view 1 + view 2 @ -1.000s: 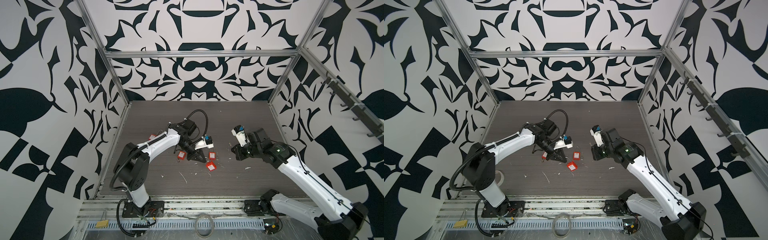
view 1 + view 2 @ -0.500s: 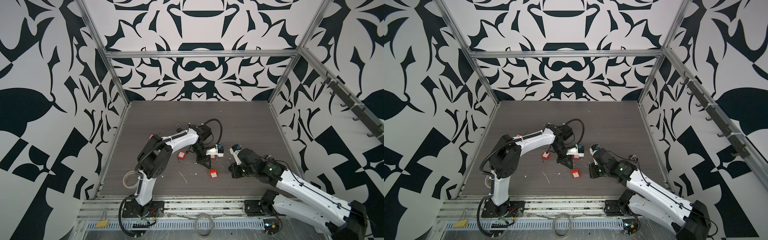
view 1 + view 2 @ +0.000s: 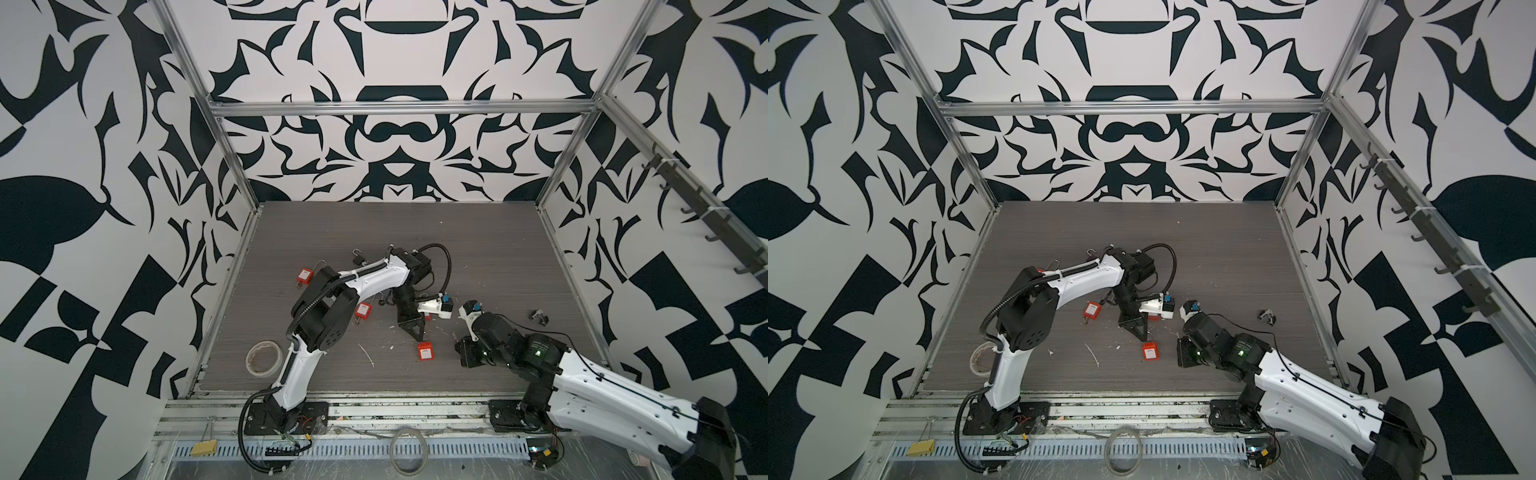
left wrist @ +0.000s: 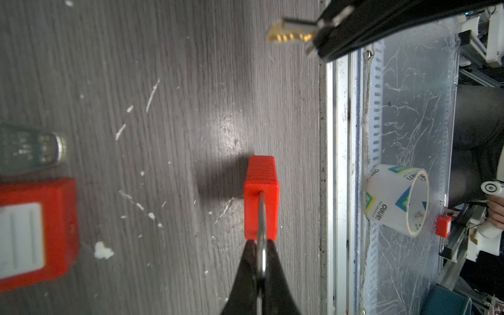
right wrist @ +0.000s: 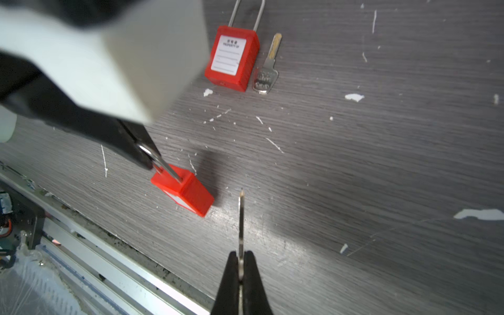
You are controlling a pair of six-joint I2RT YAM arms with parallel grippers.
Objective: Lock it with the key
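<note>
Black left claw [image 3: 417,335], pointing down from a sharply bent arm, is clenched on the steel shackle [image 4: 262,218] of a ribbed red plastic padlock [image 3: 426,351] at the grey wood-grain worktop's [image 3: 478,257] near middle. Just right, the low-reaching right claw [image 5: 240,261] pinches a thin flat metal key [image 5: 241,218], its tip towards the padlock, apart from it.

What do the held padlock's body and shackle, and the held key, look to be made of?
The padlock body looks like moulded plastic: matte red, with a ribbed side. The shackle is thin bare metal with grey glints. The key looks metal too, silvery with a brass-coloured tip.
</note>
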